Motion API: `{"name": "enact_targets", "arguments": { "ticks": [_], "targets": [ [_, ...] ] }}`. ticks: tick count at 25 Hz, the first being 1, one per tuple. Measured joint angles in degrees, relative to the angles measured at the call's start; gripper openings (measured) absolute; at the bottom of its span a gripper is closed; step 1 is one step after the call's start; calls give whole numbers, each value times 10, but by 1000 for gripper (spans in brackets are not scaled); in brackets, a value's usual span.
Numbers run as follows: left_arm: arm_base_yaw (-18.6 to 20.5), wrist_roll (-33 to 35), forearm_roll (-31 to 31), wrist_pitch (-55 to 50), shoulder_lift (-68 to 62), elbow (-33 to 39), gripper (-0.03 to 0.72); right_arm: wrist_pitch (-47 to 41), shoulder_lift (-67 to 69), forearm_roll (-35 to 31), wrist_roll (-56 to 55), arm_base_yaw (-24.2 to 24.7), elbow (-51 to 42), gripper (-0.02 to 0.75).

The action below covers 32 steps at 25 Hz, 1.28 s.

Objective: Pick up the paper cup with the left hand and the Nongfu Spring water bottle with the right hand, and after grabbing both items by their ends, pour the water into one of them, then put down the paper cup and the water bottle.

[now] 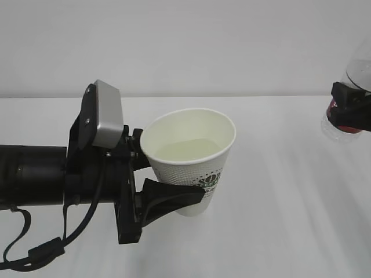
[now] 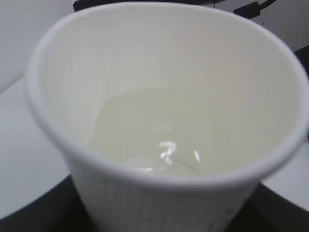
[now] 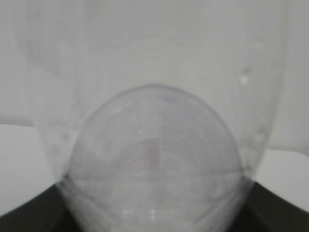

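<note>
Left hand (image 1: pixel 165 174) reaches in from the left edge of the exterior view, its silver-grey plate tilted toward the camera and its two black fingers (image 1: pixel 174 200) closed around the lower wall of the paper cup (image 1: pixel 191 159), one finger on the near side and one partly hidden behind the cup's left flank. Cup sits upright in the grip with its rim level, logo and dotted pattern facing the camera; its base is held clear of the white table (image 1: pixel 272 231). Water (image 1: pixel 185 150) lies inside, pale, well below the rim; the left wrist view confirms a pool with a bright glint about half-way up the cup (image 2: pixel 164 96) and a rim that is slightly out of round. Right hand (image 1: pixel 351 110) appears at the far right edge, its black jaws clamped on the red-labelled lower part of the Nongfu Spring water bottle (image 1: pixel 359 63), which is held aloft and cut off by the frame edge. Right wrist view shows only the clear bottle (image 3: pixel 154 159) close up, with droplets clinging to its wall and dark finger edges at both lower corners. Cup and bottle stand well apart, with bare table surface between them and in front of the cup.
</note>
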<state>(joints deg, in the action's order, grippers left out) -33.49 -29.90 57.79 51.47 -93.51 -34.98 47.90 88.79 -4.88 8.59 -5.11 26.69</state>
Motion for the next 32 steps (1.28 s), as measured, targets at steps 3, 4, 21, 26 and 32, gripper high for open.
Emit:
{"name": "enact_targets", "arguments": {
  "ticks": [3,4,21,26,32],
  "targets": [
    [0,0,0,0,0,0,489,0,12,0,0,0,0,468],
    [0,0,0,0,0,0,489,0,13,0,0,0,0,468],
    [0,4,-69,-3,0,0,489,2,15,0,-1,0,10,468],
    [0,65,-136,-10,0,0,489,2,15,2,-1,0,10,468],
    [0,139,-219,-28,0,0,473,-3,15,4,-1,0,10,468]
  ]
}}
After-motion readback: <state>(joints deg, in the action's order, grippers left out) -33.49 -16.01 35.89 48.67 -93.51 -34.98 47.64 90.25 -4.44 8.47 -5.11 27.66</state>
